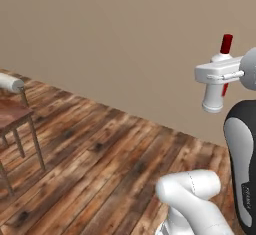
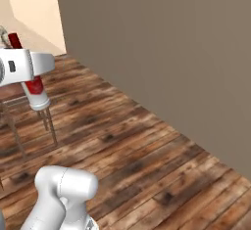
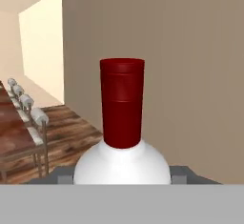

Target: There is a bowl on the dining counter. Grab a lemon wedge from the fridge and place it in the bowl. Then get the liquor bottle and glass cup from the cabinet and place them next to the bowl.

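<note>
I have my pincer clenched around the slim clear-white liquor bottle with red cap and red label, carried upright in the air. It hangs well above the wood-plank floor, near the plain tan wall.

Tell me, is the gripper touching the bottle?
Touching. In the left base view the gripper is clamped around the bottle, carried in the air above the floor.

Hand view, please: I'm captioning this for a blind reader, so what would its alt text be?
The liquor bottle, white-shouldered with a red cap, stands upright close ahead, held in the gripper. Behind it runs a plain tan wall; at left a row of chairs stands along a reddish-brown dining counter.
</note>
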